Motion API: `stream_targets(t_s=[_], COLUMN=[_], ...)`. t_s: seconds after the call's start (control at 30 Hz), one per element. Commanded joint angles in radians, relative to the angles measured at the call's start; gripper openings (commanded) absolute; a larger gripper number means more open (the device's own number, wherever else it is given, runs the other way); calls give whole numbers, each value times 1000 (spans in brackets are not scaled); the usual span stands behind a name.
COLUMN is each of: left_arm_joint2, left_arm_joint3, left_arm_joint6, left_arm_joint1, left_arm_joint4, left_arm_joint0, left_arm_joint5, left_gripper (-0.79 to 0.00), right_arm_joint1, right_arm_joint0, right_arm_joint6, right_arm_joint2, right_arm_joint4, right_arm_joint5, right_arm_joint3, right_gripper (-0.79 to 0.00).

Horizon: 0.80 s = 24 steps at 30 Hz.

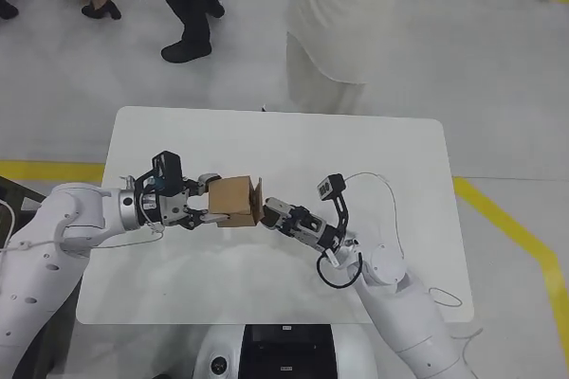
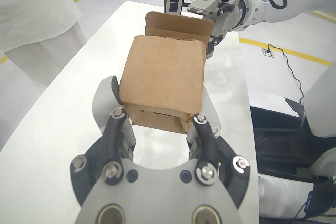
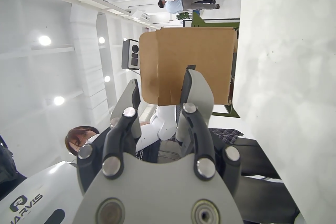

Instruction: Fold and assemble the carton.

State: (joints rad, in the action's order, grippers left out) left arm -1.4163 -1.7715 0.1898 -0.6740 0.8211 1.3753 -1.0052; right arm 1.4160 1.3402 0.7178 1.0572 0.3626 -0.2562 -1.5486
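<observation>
The brown carton [image 1: 232, 200] is held well above the white table [image 1: 360, 152], near its middle. My left gripper [image 1: 206, 201] is shut on it, one finger on each side wall [image 2: 160, 93]. In the left wrist view the carton [image 2: 164, 72] is a squared-up box whose end flap [image 2: 178, 25] stands raised at the far end. My right gripper [image 1: 268, 210] is at that end, partly closed. In the right wrist view one fingertip [image 3: 191, 78] rests against the flap's face [image 3: 199, 51], and the other finger [image 3: 135, 93] sits past the flap's rounded edge.
A thin white cable [image 1: 384, 189] loops over the table behind my right arm. A person in a white coat [image 1: 322, 57] stands at the table's far edge. Bare tabletop lies on all sides of the carton.
</observation>
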Motion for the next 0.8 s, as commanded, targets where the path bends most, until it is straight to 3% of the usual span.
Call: stream_targets(t_s=[0.0, 0.33, 0.57, 0.77], left_arm_joint2=[1, -1, -1, 2], left_arm_joint3=[-2, -5, -4, -2], left_arm_joint6=[-3, -17, -23, -28], left_arm_joint1=[-1, -8, -13, -18], left_arm_joint4=[7, 41, 68, 88], left_arm_joint0=[0, 1, 1, -2], left_arm_joint5=[-1, 0, 2, 4], left_gripper=[-505, -508, -514, -523], right_arm_joint1=[0, -4, -11, -15], right_arm_joint0=[-4, -18, -24, -26], right_arm_joint6=[-10, -60, -64, -79], right_arm_joint2=[-4, -14, -14, -16], right_arm_joint4=[-11, -66, -113, -152], right_arm_joint5=[2, 15, 38, 49], right_arm_joint3=[0, 0, -11, -19], right_gripper=[-523, -453, -493, -471])
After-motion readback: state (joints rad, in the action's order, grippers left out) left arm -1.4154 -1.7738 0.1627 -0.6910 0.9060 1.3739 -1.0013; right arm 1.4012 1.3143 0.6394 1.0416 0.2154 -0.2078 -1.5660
